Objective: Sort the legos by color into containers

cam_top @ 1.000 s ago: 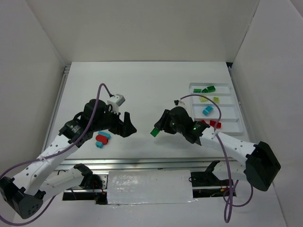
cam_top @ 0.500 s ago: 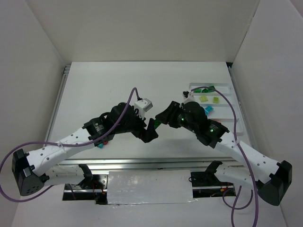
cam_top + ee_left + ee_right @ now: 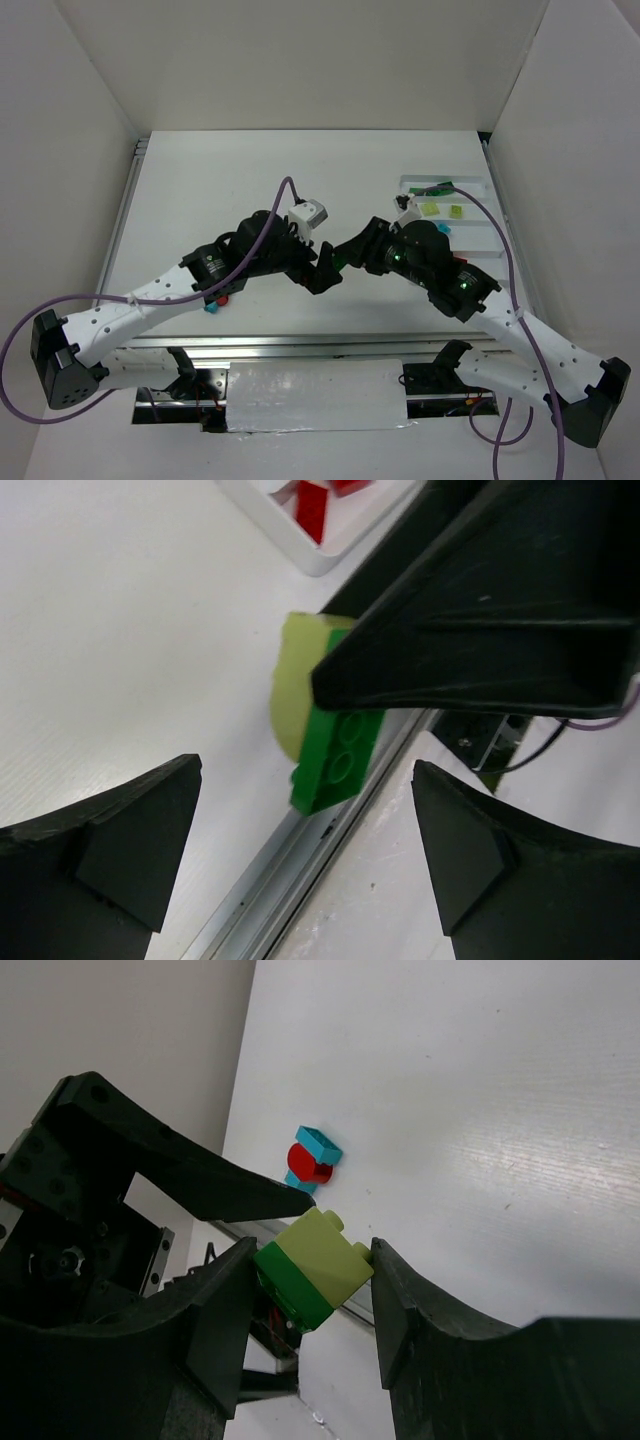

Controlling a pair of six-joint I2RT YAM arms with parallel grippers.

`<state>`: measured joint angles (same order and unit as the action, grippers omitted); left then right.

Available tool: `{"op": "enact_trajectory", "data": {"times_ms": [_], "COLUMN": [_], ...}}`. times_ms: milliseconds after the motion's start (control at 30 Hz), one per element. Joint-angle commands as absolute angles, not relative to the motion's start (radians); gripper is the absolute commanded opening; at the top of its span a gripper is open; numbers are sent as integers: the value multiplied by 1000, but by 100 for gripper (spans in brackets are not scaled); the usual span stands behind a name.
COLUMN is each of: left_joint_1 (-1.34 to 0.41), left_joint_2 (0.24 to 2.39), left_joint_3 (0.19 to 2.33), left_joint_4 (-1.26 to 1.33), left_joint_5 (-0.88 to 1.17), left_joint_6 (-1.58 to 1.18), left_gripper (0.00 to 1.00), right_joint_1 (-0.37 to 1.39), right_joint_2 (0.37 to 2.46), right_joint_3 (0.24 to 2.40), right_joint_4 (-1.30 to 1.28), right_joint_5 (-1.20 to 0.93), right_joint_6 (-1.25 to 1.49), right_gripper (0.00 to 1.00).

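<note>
White bench (image 3: 200, 180) between plain white walls. Near its front middle, the right fingers (image 3: 430, 1360) pinch a dark green plastic brick (image 3: 292, 1298) joined to a yellow-green brick (image 3: 322, 1248). The left fingers (image 3: 130, 830) stand spread wide on either side of these 2, not touching. A red-and-cyan brick cluster (image 3: 312, 1158) lies partly under the left arm. The right arm hides much of the white compartmented tray (image 3: 492, 215).

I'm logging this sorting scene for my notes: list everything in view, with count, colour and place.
held bricks: two joined, dark green and yellow-green, in the right gripper
loose bricks: red and cyan cluster, count unclear, table's left side
tray bricks: dark green, yellow-green, cyan and red visible
tray: one, white, table's right side
table: one, white
left gripper: open, close to the held bricks
right gripper: shut on the held bricks
</note>
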<state>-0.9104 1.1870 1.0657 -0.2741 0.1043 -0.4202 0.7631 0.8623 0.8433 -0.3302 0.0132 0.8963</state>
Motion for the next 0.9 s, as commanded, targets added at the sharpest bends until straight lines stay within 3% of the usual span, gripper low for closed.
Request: {"op": "enact_trajectory", "data": {"times_ms": [0, 133, 333, 467, 633, 733, 767, 800, 867], "left_joint_1": [-911, -911, -911, -911, -913, -911, -911, -911, -911], "left_joint_2": [1187, 1207, 1212, 1223, 1213, 1212, 1213, 1212, 1212], "left_joint_3": [1085, 1080, 1052, 1057, 1043, 1040, 1039, 1035, 1031], "left_joint_4": [-164, -118, -55, -51, -25, -23, -23, -23, -23], "left_joint_5": [242, 330, 408, 439, 480, 486, 486, 486, 474], "left_joint_6": [-407, -410, -419, -413, -408, -405, -403, -405, -408], "left_gripper": [99, 94, 99, 96, 78, 75, 71, 61, 52], "right_joint_1": [759, 759, 759, 759, 759, 759, 759, 761, 761], "right_joint_2": [861, 847, 842, 828, 807, 804, 801, 799, 799], "right_joint_3": [838, 831, 822, 810, 799, 789, 785, 782, 776], "right_joint_4": [-292, -265, -219, -186, -147, -129, -123, -106, -95], "right_joint_5": [-34, -57, -155, -209, -248, -256, -265, -273, -285], "right_joint_6": [894, 890, 874, 864, 856, 861, 865, 868, 874], "right_gripper": [0, 0, 0, 0, 0, 0, 0, 0, 0]}}
